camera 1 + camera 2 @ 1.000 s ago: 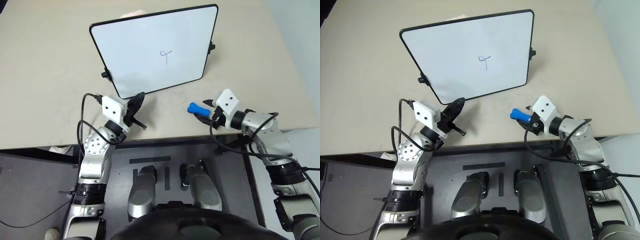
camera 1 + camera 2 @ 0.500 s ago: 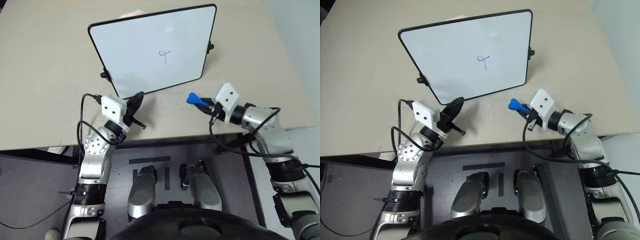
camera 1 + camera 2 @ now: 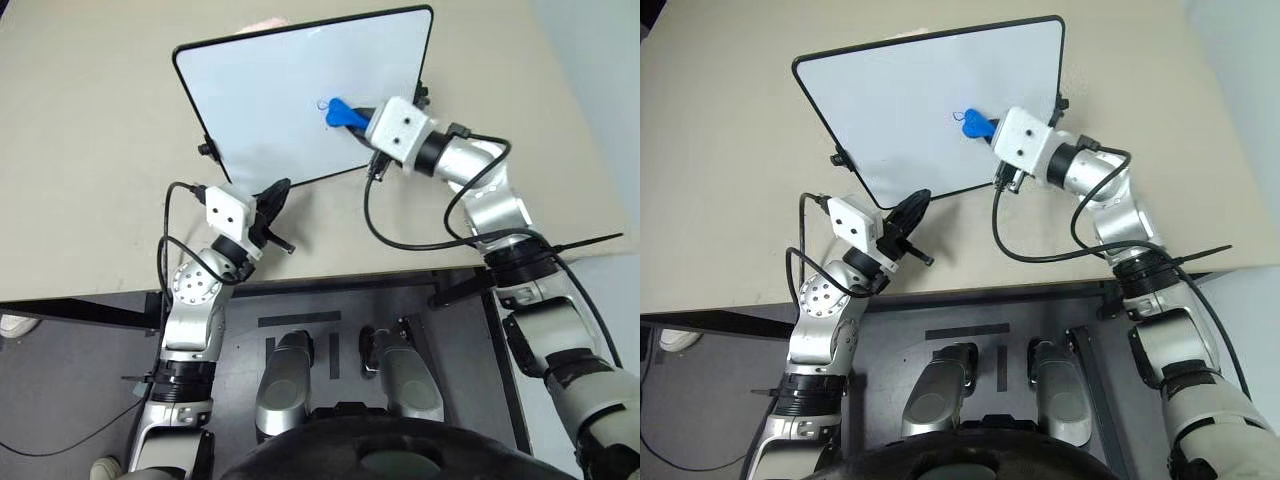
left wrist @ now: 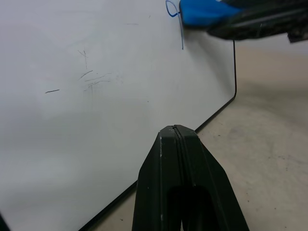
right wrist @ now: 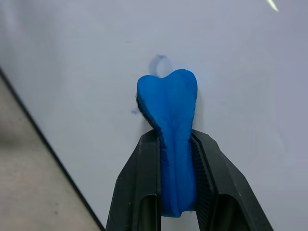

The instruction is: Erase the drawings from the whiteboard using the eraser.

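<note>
Over the whiteboard [image 3: 290, 90], mid-surface, the right gripper [image 5: 168, 139] clamps one eraser [image 5: 169, 115] beside one drawing [image 5: 159, 65]; the left gripper [image 4: 175, 139], pressed together, hovers at its near edge.

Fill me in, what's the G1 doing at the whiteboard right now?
Erasing. The right pincer is shut on the blue eraser and holds it over the whiteboard, its tip right at the small blue squiggle. The loop of the squiggle is still visible, so the wipe isn't done. The left pincer is shut, holds nothing, and hovers at the board's near edge above the beige table.
</note>
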Action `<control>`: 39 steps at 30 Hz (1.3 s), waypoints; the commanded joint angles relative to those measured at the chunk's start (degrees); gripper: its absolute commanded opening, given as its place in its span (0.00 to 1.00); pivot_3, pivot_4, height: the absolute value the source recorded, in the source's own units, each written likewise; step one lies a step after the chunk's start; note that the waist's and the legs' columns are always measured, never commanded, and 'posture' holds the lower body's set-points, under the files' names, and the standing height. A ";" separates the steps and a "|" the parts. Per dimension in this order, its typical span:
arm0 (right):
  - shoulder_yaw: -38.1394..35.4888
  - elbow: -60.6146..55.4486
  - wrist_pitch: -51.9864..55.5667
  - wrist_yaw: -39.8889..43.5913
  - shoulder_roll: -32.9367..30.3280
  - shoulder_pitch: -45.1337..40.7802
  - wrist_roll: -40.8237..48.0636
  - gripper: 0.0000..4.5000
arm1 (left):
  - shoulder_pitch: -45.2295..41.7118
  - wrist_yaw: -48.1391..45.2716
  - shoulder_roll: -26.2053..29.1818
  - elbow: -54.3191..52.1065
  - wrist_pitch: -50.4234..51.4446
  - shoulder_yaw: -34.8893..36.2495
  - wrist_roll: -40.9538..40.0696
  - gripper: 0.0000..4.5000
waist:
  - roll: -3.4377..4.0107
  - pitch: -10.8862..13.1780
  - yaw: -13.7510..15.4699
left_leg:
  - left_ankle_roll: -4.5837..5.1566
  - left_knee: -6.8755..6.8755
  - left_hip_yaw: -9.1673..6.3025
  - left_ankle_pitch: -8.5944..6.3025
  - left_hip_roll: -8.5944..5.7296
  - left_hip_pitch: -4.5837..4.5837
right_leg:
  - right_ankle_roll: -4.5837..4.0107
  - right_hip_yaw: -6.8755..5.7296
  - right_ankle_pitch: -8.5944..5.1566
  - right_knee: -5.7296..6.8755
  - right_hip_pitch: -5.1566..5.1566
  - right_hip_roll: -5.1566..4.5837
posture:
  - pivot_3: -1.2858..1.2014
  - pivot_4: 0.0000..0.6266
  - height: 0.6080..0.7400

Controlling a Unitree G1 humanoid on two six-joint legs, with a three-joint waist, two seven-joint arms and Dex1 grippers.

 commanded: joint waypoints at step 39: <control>-2.29 4.55 -10.32 -14.98 1.52 -2.89 -9.92 0.11 | -1.12 -0.24 0.05 -0.63 -1.77 0.06 0.45 0.00 | 0.02 0.01 -0.32 | -0.02 0.00 -0.02 0.06 0.01 0.02 | -0.22 0.00 0.24 0.02 -0.09 0.00 | 0.52 0.24 1.00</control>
